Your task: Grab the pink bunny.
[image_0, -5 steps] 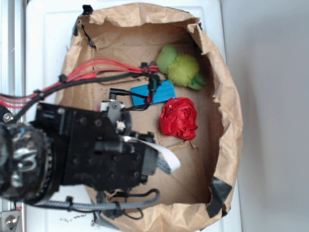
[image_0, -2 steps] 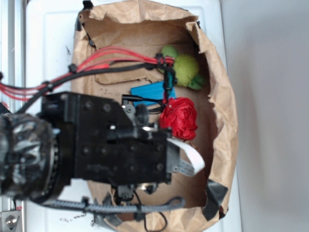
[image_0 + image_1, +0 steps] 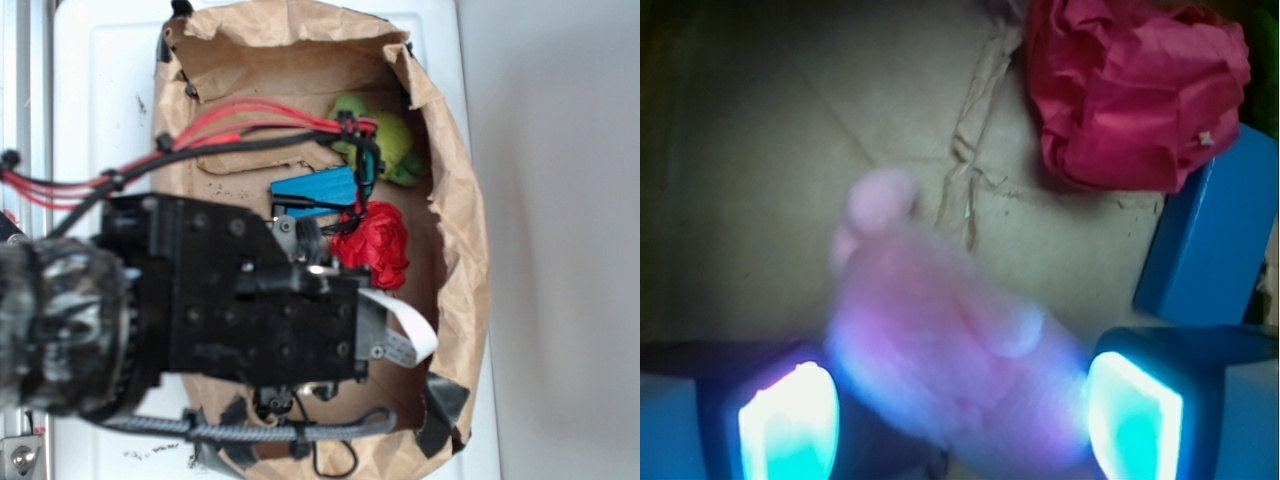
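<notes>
In the wrist view the pink bunny (image 3: 950, 350), pale pink, fuzzy and blurred from being so near, lies on the brown cardboard floor between my two glowing pads. One ear or foot (image 3: 880, 195) sticks out towards the far side. My gripper (image 3: 960, 425) is open, with the jaws wide apart on either side of the bunny. A dark gap shows between the left pad (image 3: 790, 420) and the bunny; the right pad (image 3: 1135, 420) is right beside it. In the exterior view the bunny is hidden under my black arm (image 3: 260, 310).
A red ruffled rose-like ball (image 3: 375, 245) lies just beyond the gripper, also in the wrist view (image 3: 1135, 90). A blue block (image 3: 318, 190) lies beside it (image 3: 1210, 230). A lime-green plush (image 3: 390, 140) lies at the back. Crumpled brown paper walls (image 3: 465, 200) ring the floor.
My arm has moved to the right, towards the red ball, and looks larger in the exterior view. The cables now cross the green plush.
</notes>
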Controlling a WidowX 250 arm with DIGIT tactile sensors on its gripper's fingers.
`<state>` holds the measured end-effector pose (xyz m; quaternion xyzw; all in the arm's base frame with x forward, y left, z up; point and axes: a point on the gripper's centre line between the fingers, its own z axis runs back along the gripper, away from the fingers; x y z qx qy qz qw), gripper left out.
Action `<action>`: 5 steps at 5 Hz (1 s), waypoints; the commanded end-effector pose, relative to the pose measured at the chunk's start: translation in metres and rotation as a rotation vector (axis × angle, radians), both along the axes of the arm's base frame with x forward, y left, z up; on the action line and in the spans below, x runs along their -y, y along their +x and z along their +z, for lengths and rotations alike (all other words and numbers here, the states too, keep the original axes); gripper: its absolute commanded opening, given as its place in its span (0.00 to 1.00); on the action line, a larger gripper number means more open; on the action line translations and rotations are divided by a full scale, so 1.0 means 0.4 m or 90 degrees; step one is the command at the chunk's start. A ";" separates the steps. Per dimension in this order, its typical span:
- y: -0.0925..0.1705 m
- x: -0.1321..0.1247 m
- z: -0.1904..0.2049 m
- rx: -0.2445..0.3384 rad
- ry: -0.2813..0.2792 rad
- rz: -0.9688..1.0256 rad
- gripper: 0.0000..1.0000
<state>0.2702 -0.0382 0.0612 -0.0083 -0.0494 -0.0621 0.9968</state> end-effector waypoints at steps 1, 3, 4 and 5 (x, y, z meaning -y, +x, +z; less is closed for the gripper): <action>0.062 -0.030 -0.041 -0.001 0.054 0.020 1.00; -0.017 -0.046 -0.038 -0.015 0.066 0.001 0.00; 0.003 -0.053 -0.025 -0.013 0.058 0.003 0.00; 0.017 -0.060 -0.008 -0.002 0.048 0.018 0.00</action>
